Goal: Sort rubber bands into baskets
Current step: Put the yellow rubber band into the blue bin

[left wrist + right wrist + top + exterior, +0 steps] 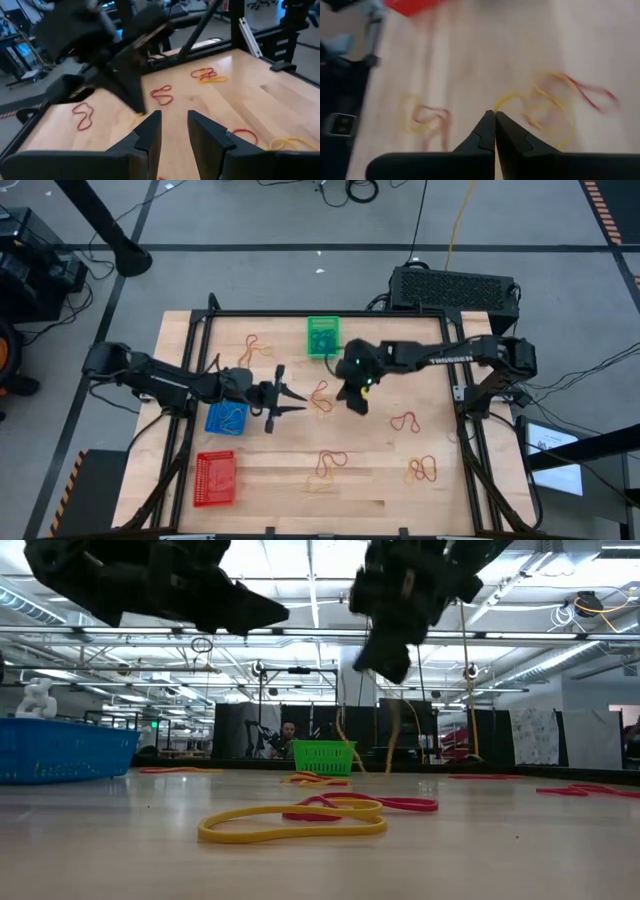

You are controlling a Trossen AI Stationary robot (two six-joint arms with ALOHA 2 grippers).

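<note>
Bands scattered over the wooden table [400,480], taking the green basket [323,336] at the table's far edge as landmark. Blue basket [226,418] sits nearer and to the left of it, red basket [215,478] nearer again, close to the front-left corner. Black box [455,288] lies off the table, beyond the far edge and right of the green basket.

Right gripper [356,402] hangs above the table just front-right of the green basket, fingers clenched tip to tip in the right wrist view [494,120] w/ a yellow band [507,101] at the tips — looks pinched, blurred though. A red-yellow tangle [321,398] lies just left of that gripper, between both arms.

Left gripper [285,402] is front-left of the green basket, right next to the blue basket's right side, fingers parted, nothing between them [174,131] — aimed at the right arm, which blocks the way straight ahead.

Other bands: red and yellow-orange pair [253,348] left of the green basket, red loop [404,421] front-right, mixed cluster [421,470] further front-right, another [327,465] straight toward the front edge. Low view shows a yellow loop [290,825] w/ a red one [385,804] lying flat on the near table.

Black frame rails [460,410] run along the table's sides; open wood is mostly front-centre and far-right of the green basket.
</note>
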